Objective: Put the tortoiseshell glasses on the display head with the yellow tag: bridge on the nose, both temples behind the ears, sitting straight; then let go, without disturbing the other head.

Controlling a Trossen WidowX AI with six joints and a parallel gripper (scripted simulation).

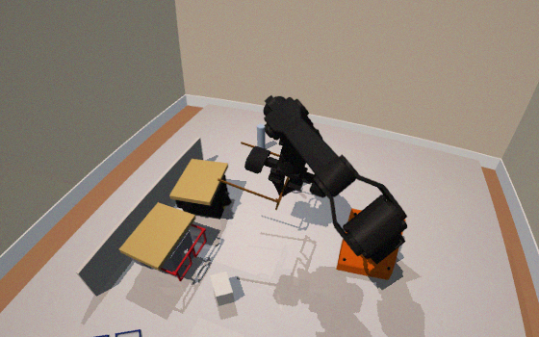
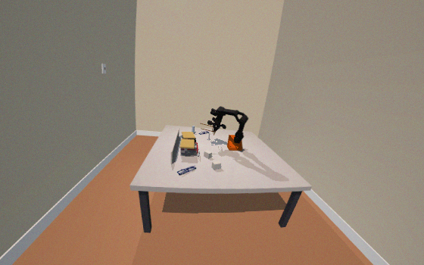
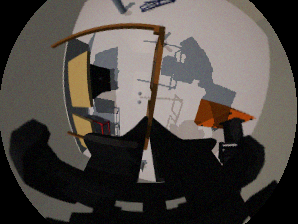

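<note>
The tortoiseshell glasses [image 1: 249, 189] [image 3: 156, 70] are held in the air by my gripper [image 1: 285, 186] [image 3: 148, 119], which is shut on their front frame. The temples reach out toward the head side; in the top view one temple tip appears close to the far tan top, but its height gap is unclear. A black head [image 1: 213, 204] [image 3: 100, 80] stands under the far tan top [image 1: 201, 179] [image 3: 78, 80]. A second head, mostly hidden under the near tan top [image 1: 158, 234], has red glasses [image 1: 203, 237] [image 3: 104, 126] at its front. I cannot make out a yellow tag.
A dark upright panel [image 1: 90, 274] [image 2: 175, 149] stands behind the heads. A blue-grey post [image 1: 261, 137] [image 2: 193, 129] stands at the far side. Pale blocks [image 1: 222, 286] [image 2: 216, 165] and blue glasses [image 2: 187, 169] are at the near side. More blue glasses [image 2: 204, 132] [image 3: 157, 5] lie at the far side.
</note>
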